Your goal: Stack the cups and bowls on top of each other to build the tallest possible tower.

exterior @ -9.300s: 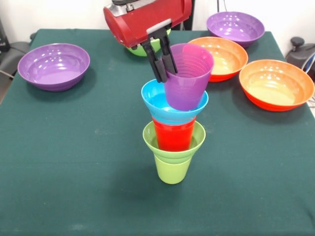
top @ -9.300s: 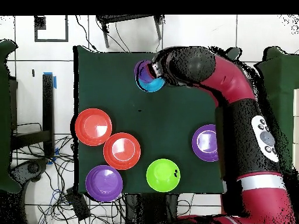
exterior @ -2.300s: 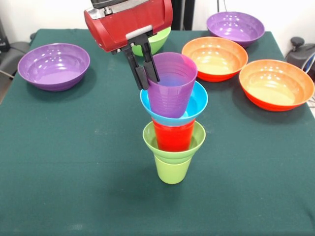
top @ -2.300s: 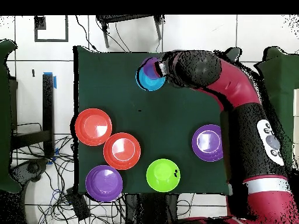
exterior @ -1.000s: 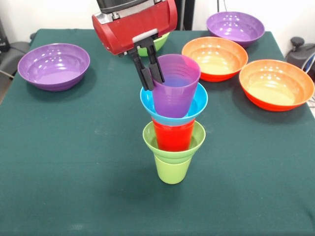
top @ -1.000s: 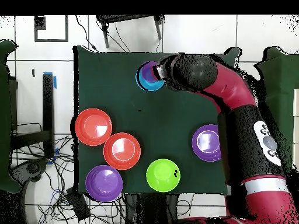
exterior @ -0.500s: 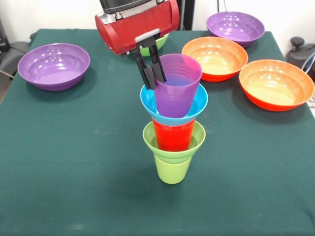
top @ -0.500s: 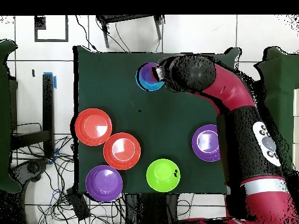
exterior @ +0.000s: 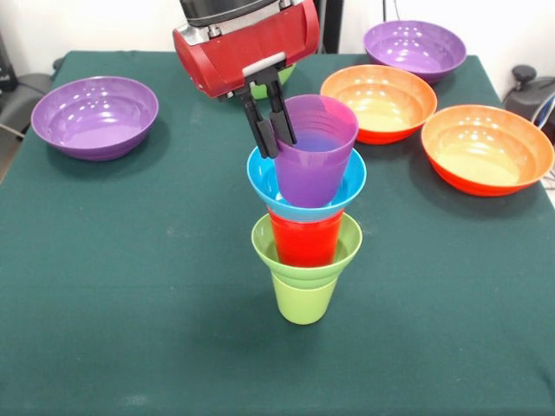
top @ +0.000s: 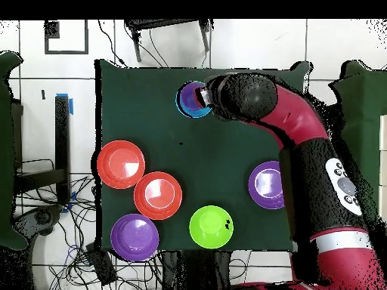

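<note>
Hand [exterior: 272,130] clamped on the left rim of the translucent purple plastic cup [exterior: 314,152], one finger inside, one outside. Cup sits in the small blue ribbed bowl [exterior: 306,185] topping the tower [exterior: 305,247], mid green-clothed worktop [exterior: 130,277].

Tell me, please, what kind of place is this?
Probably a robotics lab, not a home. A red robot arm works at a table with a green cloth, loose cables lie on the tiled floor, and bright plastic bowls serve as test objects.
</note>
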Robot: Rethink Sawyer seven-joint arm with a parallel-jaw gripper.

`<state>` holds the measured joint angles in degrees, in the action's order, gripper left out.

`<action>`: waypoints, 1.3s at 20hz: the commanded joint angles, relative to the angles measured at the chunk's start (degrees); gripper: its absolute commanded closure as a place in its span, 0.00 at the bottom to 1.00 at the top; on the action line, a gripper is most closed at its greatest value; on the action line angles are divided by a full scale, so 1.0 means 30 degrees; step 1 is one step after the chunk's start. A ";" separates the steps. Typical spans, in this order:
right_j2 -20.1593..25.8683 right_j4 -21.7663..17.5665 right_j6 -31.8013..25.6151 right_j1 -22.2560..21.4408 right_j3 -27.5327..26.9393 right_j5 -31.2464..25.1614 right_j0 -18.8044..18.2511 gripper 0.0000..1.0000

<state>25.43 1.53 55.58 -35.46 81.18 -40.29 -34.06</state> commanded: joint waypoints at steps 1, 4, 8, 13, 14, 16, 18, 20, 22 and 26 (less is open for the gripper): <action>0.0505 -0.0043 0.2781 0.0524 0.1346 0.1175 0.0295 1.00; 0.0501 -0.0052 0.2795 0.0518 0.1362 0.1212 0.0303 1.00; 0.0485 -0.0078 0.2766 0.0494 0.1366 0.1186 0.0298 1.00; 0.0486 -0.0111 0.2728 0.0584 0.1251 0.1205 0.0331 1.00; 0.0490 -0.0107 0.2730 0.0605 0.1231 0.1212 0.0335 1.00; 0.0524 -0.0101 0.2718 0.0614 0.1262 0.1248 0.0329 1.00; 0.0535 -0.0090 0.2766 0.0576 0.1382 0.1343 0.0315 1.00; 0.0529 -0.0102 0.2800 0.0581 0.1405 0.1422 0.0331 1.00; 0.0538 -0.0104 0.2803 0.0625 0.1372 0.1467 0.0357 1.00; 0.0548 -0.0087 0.2817 0.0670 0.1355 0.1557 0.0379 1.00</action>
<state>25.43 1.53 55.58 -35.46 81.19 -39.18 -34.06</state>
